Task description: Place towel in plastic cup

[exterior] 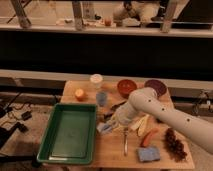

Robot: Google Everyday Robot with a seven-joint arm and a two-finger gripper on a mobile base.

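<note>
The gripper [110, 123] is clamping shut on the towel [104, 128], dangling it near the middle of the table [112, 152], just beside the green tray [70, 132]. It looks like mid-carry. Next it needs raising over the plastic cup [101, 98] towards the back edge, then letting go.

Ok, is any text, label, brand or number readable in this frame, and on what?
No readable text anywhere in the camera view.
White cup, plastic cup, green tray: plain, no markings visible.
Gripper, just right of the tray and shut on the towel: no label visible on either.
</note>
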